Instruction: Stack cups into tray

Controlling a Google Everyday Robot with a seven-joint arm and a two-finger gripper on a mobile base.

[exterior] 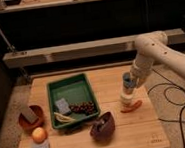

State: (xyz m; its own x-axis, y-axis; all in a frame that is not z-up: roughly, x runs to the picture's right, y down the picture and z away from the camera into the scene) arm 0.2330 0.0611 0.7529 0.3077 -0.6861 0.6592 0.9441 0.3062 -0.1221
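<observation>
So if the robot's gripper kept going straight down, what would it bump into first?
Probably the small round cream-white cup on the wooden table. The gripper, shut on the small round blue cup, points down right above it, though depth is hard to judge.

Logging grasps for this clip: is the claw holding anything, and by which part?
The claw is shut on the blue cup, apparently at its upper rim, just above the white cup, right of the green tray.
</observation>
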